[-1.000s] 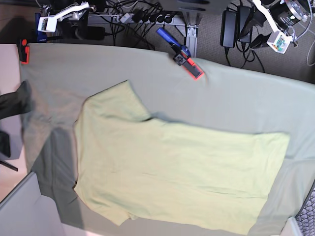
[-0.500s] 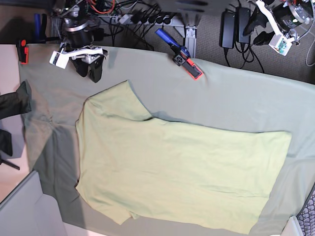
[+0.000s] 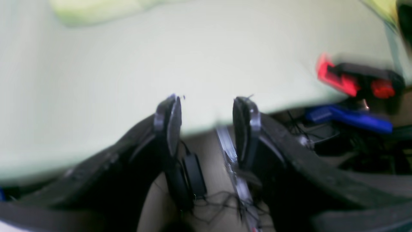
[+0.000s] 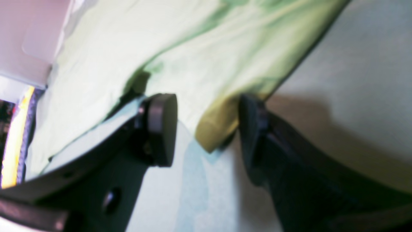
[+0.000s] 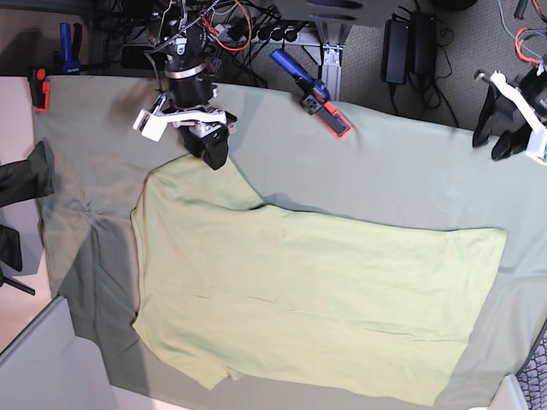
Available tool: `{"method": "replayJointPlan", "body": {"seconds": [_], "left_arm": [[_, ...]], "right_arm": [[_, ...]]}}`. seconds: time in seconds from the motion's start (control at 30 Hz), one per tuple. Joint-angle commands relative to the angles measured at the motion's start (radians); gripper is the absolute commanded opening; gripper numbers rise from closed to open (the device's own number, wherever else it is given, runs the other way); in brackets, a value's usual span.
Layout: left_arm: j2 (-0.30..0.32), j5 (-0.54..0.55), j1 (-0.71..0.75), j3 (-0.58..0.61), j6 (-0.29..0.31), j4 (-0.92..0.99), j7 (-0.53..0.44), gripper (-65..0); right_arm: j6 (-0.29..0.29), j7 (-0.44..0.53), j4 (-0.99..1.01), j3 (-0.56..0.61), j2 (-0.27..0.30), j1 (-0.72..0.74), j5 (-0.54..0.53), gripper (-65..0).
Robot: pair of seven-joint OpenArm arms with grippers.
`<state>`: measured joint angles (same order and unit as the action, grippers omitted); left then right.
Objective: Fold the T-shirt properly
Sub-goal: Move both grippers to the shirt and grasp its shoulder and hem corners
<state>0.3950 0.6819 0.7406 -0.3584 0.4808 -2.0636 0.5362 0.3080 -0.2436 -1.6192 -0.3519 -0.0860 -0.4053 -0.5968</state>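
Pale yellow-green cotton, the T-shirt [image 5: 308,295] lies spread flat on the grey-green cloth [image 5: 402,166], its hem toward the base view's right and its sleeves toward the left. The right arm [image 5: 181,64] reaches in from the far edge and tips steeply down, with the right gripper [image 5: 209,143] set above the upper sleeve's tip. In the right wrist view its jaws stand apart, straddling the rolled sleeve edge [image 4: 215,129]; both fingers are still above the fabric, and nothing is pinched. The left arm hangs at the table's right edge, over the cloth's border, well apart from the shirt. The left gripper [image 5: 506,141] points downward, its jaws parted and holding nothing. A red-and-blue clamp [image 5: 318,98] grips the cloth's far edge between the arms.
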Motion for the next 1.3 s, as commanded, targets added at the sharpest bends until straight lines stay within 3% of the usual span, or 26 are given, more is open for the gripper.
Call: {"method": "replayJointPlan", "body": {"seconds": [0.0, 0.13, 0.47, 0.73, 1.17, 1.27], "left_arm": [[0.007, 0.01, -0.029, -0.005, 0.001, 0.013, -0.016, -34.8], [0.007, 0.011, -0.17, -0.005, -0.032, 0.166, -0.016, -34.8], [0.046, 0.031, -0.51, -0.005, -0.032, 0.578, -0.015, -34.8], [0.045, 0.011, -0.691, 0.046, -0.04, 0.832, -0.015, -34.8], [0.014, 0.016, -0.738, 0.198, -0.013, 0.844, 0.021, -35.0], [-0.001, 0.012, -0.738, 0.197, -0.012, 0.845, 0.022, -43.1]], "right_arm": [[-0.038, 0.007, -0.011, 0.001, -0.007, 0.011, 0.01, -34.2], [-0.056, 0.007, -0.011, 0.0, -0.02, 0.016, 0.037, -34.2], [-0.059, 0.007, -0.011, -0.047, -0.018, 0.008, 0.04, -34.2], [-0.059, 0.007, -0.011, -0.047, -0.016, 0.008, 0.04, -34.2], [-0.059, 0.008, -0.011, -0.047, -0.011, 0.003, 0.042, -34.2], [-0.059, 0.016, -0.012, -0.047, -0.011, 0.006, 0.059, -34.2]]}}
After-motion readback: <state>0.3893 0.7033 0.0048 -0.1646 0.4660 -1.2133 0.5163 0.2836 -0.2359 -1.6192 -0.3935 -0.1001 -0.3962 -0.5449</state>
